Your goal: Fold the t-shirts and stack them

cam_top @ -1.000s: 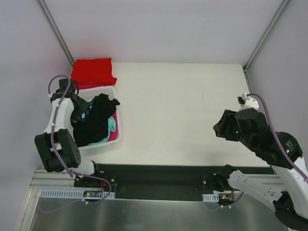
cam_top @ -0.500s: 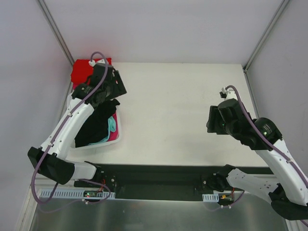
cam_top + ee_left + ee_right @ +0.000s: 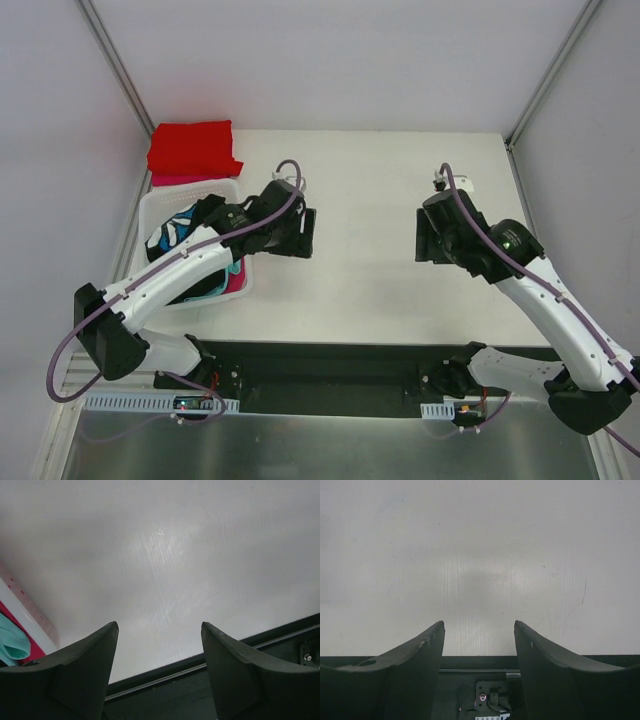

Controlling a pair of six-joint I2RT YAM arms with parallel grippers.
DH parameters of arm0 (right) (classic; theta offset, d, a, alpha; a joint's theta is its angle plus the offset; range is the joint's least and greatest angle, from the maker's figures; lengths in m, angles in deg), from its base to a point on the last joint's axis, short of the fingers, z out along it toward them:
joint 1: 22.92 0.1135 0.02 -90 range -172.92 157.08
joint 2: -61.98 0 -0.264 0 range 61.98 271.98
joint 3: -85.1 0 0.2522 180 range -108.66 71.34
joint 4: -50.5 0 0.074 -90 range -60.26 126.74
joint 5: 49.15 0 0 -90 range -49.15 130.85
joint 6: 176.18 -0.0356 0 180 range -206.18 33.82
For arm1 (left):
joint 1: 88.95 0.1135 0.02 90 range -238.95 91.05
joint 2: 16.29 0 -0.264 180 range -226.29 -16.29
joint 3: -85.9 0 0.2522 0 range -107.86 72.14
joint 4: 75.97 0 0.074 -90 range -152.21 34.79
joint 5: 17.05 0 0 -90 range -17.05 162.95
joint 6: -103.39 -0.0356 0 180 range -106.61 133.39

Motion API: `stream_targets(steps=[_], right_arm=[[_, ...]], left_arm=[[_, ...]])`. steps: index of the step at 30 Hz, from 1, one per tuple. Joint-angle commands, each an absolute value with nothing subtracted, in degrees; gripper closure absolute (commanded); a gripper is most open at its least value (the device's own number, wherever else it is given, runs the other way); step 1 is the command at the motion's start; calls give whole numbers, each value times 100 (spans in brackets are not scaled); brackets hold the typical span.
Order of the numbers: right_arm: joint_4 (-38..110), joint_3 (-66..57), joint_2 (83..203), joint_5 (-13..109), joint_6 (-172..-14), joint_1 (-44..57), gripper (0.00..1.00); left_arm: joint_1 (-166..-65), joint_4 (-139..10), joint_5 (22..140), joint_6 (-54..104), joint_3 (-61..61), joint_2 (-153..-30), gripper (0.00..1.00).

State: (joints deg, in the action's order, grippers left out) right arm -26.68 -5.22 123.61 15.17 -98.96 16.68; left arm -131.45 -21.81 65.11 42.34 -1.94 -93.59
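Left gripper (image 3: 159,629) and right gripper (image 3: 479,625) both spread wide, holding nothing, above the table (image 3: 370,180); folded red t-shirt (image 3: 192,148) lies just behind the basket (image 3: 195,187).

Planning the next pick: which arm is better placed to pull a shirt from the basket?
Left. Its open, empty left gripper hangs just beside the basket holding the garments; the right gripper, also open, is across the table, far from it.
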Motion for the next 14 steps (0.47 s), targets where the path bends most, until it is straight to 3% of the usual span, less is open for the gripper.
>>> stream_targets(steps=[1,14], right_arm=[[-2452,-566,12394,1500,-9813,1628,39],[-2461,-74,11718,1395,-10033,1602,39]], left_arm=[[-13482,-2380,6600,4318,200,-8933,33],[-14115,-2503,6548,4520,139,-9205,34]])
